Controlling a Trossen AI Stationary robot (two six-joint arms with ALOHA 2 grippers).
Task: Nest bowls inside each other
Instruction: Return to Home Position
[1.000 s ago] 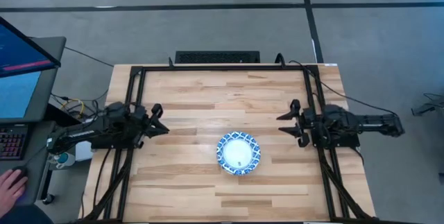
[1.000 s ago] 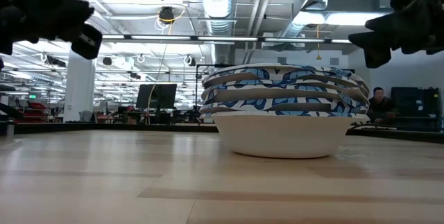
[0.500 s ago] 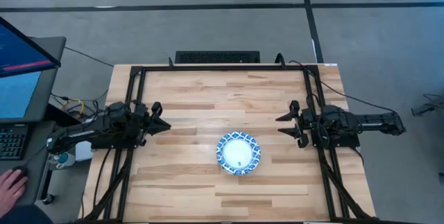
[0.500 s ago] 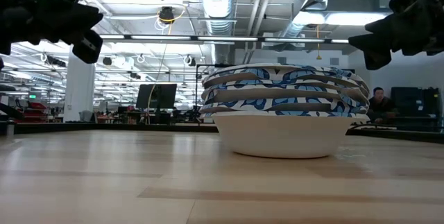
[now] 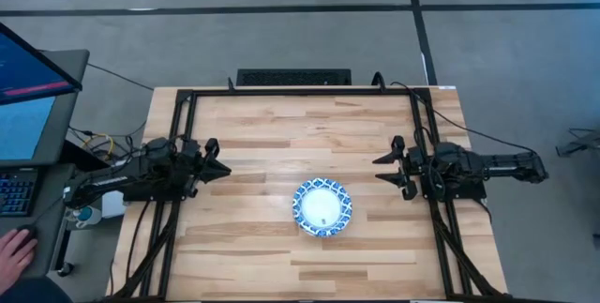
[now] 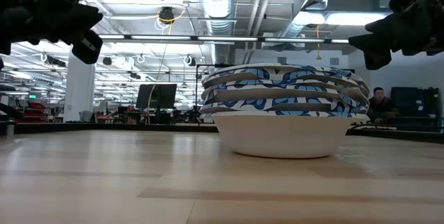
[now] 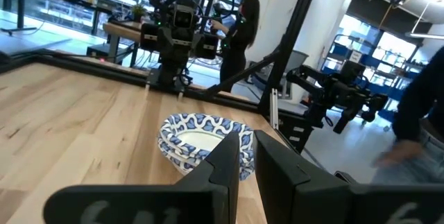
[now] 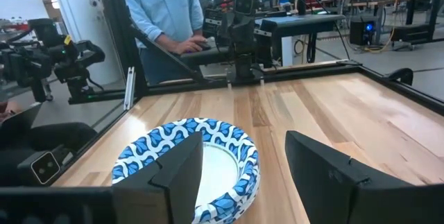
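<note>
Several blue-and-white rimmed bowls [image 5: 322,206] sit nested in one stack on the table, a little right of centre; the bottom bowl's white base rests on the wood [image 6: 284,137]. The stack also shows in the left wrist view [image 7: 201,139] and in the right wrist view [image 8: 191,153]. My left gripper [image 5: 217,165] hovers near the table's left side, shut, fingers pointing toward the stack [image 7: 246,161]. My right gripper [image 5: 386,167] hovers near the right side, open, also facing the stack [image 8: 243,175]. Both are well clear of the bowls.
Black frame rails [image 5: 300,92] run along the table's far, left and right edges. A monitor and keyboard stand left of the table, with a person's hand [image 5: 11,251] beside them. A person in a light blue shirt [image 8: 163,9] stands beyond the left edge. Bare wood surrounds the stack.
My left gripper's fingers have stayed shut while the arm stayed near the table's left side. The right arm and the bowl stack have kept still.
</note>
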